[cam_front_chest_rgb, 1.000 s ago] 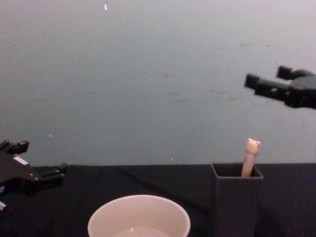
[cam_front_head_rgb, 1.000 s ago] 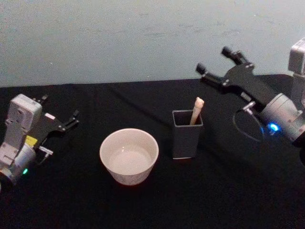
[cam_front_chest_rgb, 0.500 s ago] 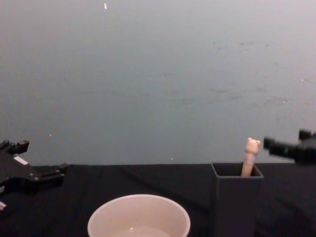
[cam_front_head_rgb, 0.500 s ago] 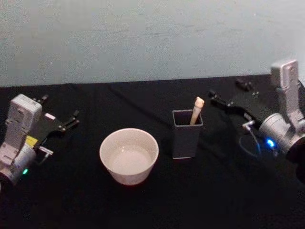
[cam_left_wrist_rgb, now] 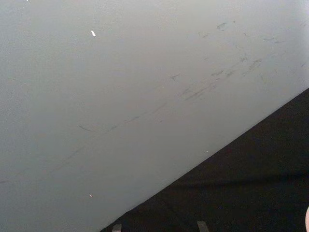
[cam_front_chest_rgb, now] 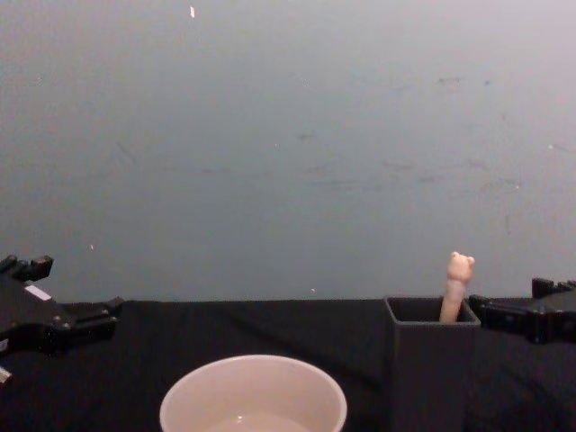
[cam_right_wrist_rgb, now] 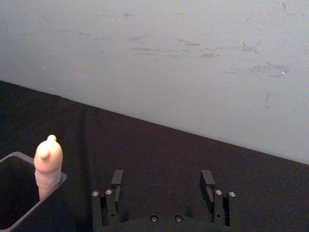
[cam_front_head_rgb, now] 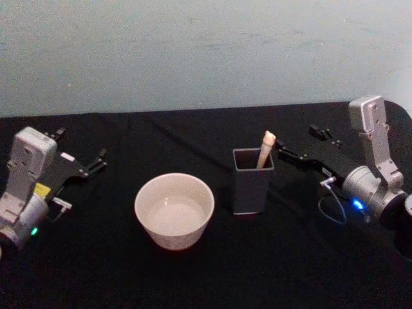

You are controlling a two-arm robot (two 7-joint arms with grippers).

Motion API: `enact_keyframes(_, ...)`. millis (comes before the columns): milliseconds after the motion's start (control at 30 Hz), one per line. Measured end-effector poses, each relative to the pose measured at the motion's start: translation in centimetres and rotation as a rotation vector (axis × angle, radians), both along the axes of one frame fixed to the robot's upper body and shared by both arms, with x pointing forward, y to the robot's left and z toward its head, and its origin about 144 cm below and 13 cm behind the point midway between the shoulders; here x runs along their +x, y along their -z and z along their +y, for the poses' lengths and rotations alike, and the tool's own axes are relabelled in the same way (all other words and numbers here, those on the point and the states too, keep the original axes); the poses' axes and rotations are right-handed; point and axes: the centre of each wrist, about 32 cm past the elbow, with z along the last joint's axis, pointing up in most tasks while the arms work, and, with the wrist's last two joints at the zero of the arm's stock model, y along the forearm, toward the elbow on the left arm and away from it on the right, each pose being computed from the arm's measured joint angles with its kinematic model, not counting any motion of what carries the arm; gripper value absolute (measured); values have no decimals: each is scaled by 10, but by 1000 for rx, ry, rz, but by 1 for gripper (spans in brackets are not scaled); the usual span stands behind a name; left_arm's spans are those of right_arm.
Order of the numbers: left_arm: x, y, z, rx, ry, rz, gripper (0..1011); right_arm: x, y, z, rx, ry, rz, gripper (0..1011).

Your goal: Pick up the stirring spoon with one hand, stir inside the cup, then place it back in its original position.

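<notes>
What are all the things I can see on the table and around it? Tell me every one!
cup: one, cream-white, on the table, left of the holder.
holder: one, dark grey, square, standing right of the cup.
stirring spoon: one, beige handle with a bear-head top, standing in the holder; its bowl is hidden inside.
table: one, covered in black cloth.
wall: one, pale grey-blue, behind the table.
left hand: one, black, fingers open, at the table's left side, away from the cup.
right hand: one, black, fingers open, low over the table just right of the holder, pointing toward the spoon.
</notes>
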Motion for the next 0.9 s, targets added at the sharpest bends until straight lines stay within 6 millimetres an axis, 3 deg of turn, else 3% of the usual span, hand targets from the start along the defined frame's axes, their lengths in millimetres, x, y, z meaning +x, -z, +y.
enact_keyframes(900, 0, 0, 0, 0, 0, 0, 1001, 0, -2, 0, 5, -1, -9, 1002)
